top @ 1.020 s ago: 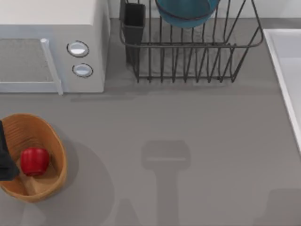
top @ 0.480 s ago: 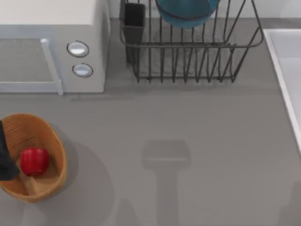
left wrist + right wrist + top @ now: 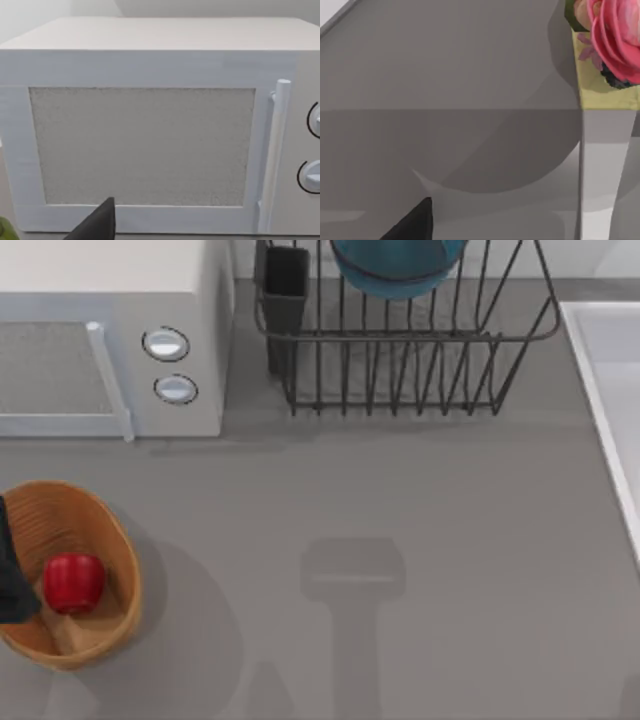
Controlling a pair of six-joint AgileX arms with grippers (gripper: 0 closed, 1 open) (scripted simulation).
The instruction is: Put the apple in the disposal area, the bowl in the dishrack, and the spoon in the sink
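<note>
The basket (image 3: 70,575) sits at the near left of the grey table (image 3: 400,540), and it serves here as the landmark. The red apple (image 3: 74,582) lies inside it, resting on the lighter floor of the basket toward its left half. A dark part of the left arm (image 3: 10,575) overlaps the basket's left rim, just beside the apple; whether the left gripper is open or closed cannot be told, and nothing can be seen held in it. In the left wrist view a dark fingertip (image 3: 97,225) pokes up in front of the microwave door.

Beyond the basket, straight back from it, stands the white microwave (image 3: 110,340) with its door handle and two round knobs facing the table. Further back and to the right of the basket is the dark wire dishrack (image 3: 400,350), with its rectangular utensil cup (image 3: 285,285) at the corner nearest the microwave. The blue bowl (image 3: 398,265) rests inside the rack, at its far side.

Far to the right of the basket, the white rim of the sink (image 3: 600,410) runs along the table's right edge.

In the right wrist view a dark fingertip (image 3: 415,225) shows over a grey surface, with a pink flower (image 3: 615,37) in a yellowish holder nearby; the right gripper's opening cannot be told either.
</note>
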